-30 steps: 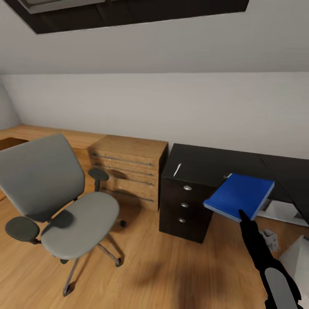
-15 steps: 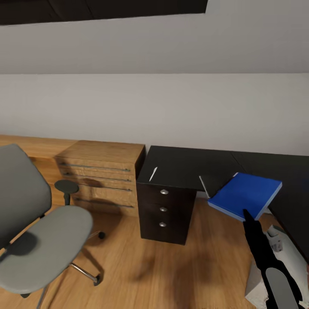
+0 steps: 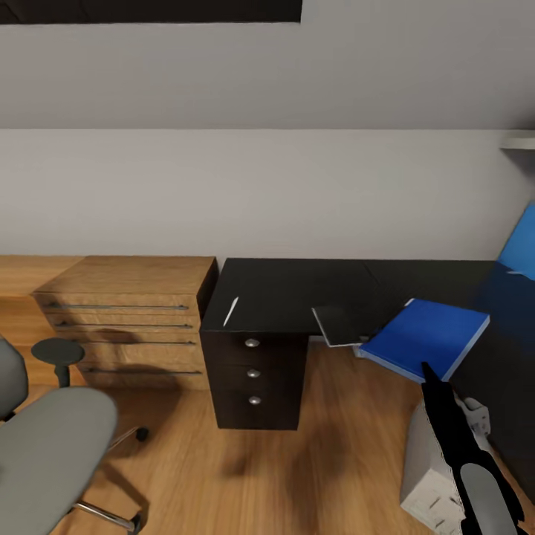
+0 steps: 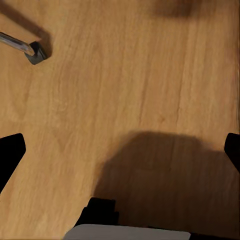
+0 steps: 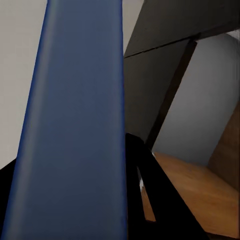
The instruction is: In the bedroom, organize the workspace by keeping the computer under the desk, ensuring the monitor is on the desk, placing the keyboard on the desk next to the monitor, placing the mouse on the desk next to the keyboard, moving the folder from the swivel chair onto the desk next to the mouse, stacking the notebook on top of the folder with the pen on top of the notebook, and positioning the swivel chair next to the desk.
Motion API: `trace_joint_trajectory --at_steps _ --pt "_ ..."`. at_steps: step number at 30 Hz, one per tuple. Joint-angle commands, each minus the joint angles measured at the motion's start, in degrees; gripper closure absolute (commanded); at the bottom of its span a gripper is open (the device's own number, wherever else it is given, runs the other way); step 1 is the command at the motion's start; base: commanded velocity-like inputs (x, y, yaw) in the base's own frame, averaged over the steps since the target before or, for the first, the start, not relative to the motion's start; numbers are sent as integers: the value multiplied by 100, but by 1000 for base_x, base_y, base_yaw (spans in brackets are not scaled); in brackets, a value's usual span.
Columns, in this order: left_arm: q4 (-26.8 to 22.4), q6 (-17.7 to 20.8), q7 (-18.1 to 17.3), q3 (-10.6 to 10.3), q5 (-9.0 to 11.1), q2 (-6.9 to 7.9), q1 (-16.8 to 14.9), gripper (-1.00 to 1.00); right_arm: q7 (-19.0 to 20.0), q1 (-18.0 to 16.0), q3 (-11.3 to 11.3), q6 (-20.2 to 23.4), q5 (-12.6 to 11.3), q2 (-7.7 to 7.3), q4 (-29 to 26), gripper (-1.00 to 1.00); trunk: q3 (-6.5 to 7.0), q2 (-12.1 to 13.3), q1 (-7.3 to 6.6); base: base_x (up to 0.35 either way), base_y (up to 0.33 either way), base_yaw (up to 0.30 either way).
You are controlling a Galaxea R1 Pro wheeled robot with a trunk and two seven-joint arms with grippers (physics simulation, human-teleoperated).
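The folder (image 3: 423, 336) is riding in the air at the end of the right arm, its near edge pinched by the right pincer (image 3: 429, 371), hanging tilted in front of the desk (image 3: 297, 286) and above the wood floor (image 3: 342, 453). In the right wrist view the folder (image 5: 75, 125) is running as a broad blue band straight up from the pincer, with one black finger (image 5: 150, 185) showing beside it. On the glossy black top the pen (image 3: 230, 311) is lying near the front edge over the drawer unit (image 3: 254, 379), and the notebook (image 3: 338, 325) is resting at the inner front edge, just beside the folder. The computer (image 3: 431, 475) is sitting on the floor below the folder, beside the arm. To the left of the desk, the wooden dresser (image 3: 126, 319) is standing against the wall, just short of the drawer unit's side. The swivel chair (image 3: 44, 446) is sitting well apart, at the lower left. The left pincer (image 4: 120, 145) is pointing down at the floor with its tips spread wide, holding nothing, and a chair castor (image 4: 36, 51) is showing past it.
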Motion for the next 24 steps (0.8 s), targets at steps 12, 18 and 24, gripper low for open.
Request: trace_joint_trajectory --at_steps 12,18,24 --pt "1 -16 47 -70 39 5 -4 -100 -17 -5 -118 -15 -52 6 15 100 10 -3 0 188 0 -260" --pt "1 -18 48 -64 47 13 -4 -100 1 -5 -128 -21 -69 20 4 100 30 -3 0 49 0 -134" --pt "1 -16 48 -62 48 14 -4 -100 31 -5 -122 4 -339 33 -5 100 35 -3 0 3 0 -16"
